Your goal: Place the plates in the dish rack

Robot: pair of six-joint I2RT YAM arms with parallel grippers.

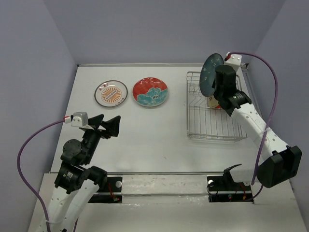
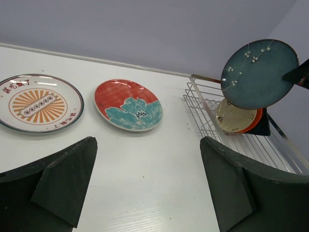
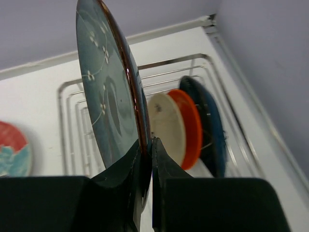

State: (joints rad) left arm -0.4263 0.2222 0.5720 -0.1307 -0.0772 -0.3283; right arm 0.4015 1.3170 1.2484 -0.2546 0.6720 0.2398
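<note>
My right gripper (image 3: 147, 147) is clamped on the dark teal plate (image 3: 108, 82), holding it on edge above the dish rack (image 1: 212, 126). My left gripper (image 1: 107, 124) hangs wide open. Next, I reckon, it goes down straight into a free slot beside the cream plate (image 3: 166, 128).

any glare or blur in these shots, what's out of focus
Top external: even soft light, faint shadows, sheen along the white table at its near edge. Left wrist: red teal-flowered plate sharp with slight sheen, left gripper soft. Right wrist: close dark teal round plate slightly blurred, rim glinting.
</note>
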